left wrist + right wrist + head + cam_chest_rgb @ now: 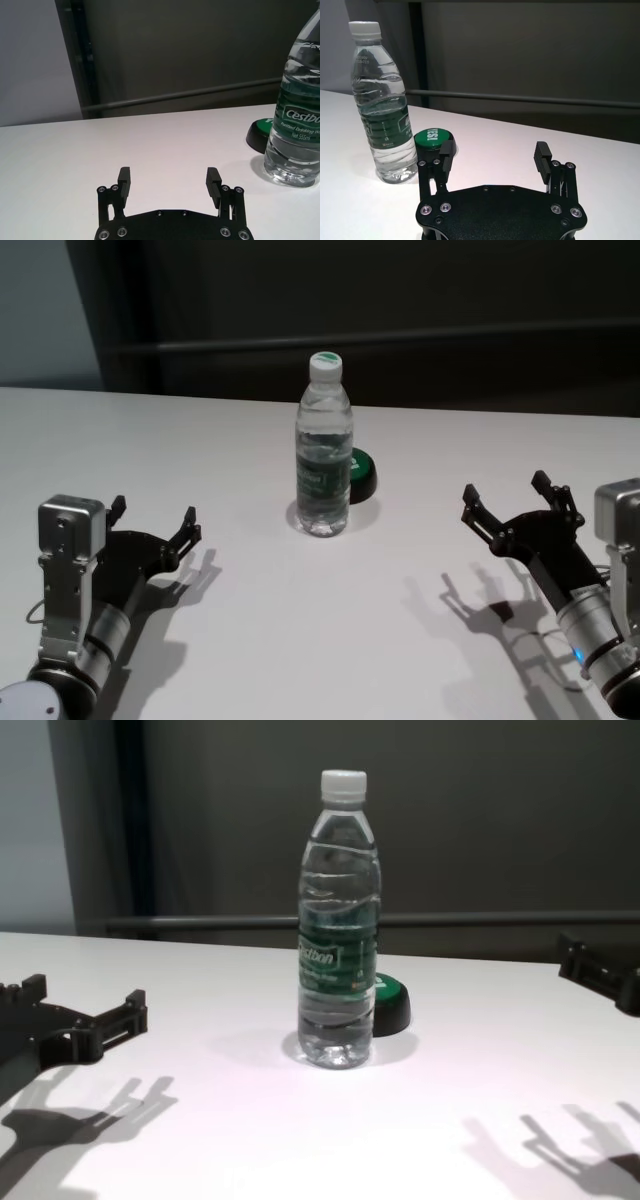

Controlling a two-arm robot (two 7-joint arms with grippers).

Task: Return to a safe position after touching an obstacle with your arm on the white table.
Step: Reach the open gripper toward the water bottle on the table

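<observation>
The obstacle, a tall clear water bottle [324, 455] with a white cap and dark green label, stands upright in the middle of the white table [300, 640]. My left gripper [155, 515] hovers low over the table's near left, well apart from the bottle, open and empty. On the near right my right gripper [505, 492] is likewise open and holds nothing, a similar distance from the bottle. The left wrist view shows the left gripper [169, 175] with the bottle [297, 125] off to one side. From the right wrist, the bottle [382, 110] stands off to the left of the right gripper [495, 150].
A low black puck with a green top [363, 472] lies on the table just behind and right of the bottle, almost touching it. A dark wall with a horizontal rail runs behind the table's far edge.
</observation>
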